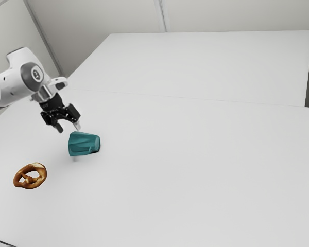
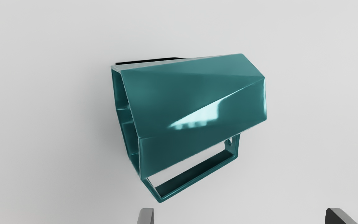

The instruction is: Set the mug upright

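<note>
Here, faceted teal mug (image 2: 191,99) lying sideways; two-finger gripper (image 1: 69,128) open, empty. Likely hazard: a finger catching the handle (image 2: 197,175), rolling the mug.

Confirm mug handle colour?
The mug's handle is dark teal, like its body; it shows best in the wrist view.

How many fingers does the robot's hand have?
2. One finger of the gripper is nearer the open end of the mug. The other finger is nearer the mug's bottom. They stand wide apart.
</note>
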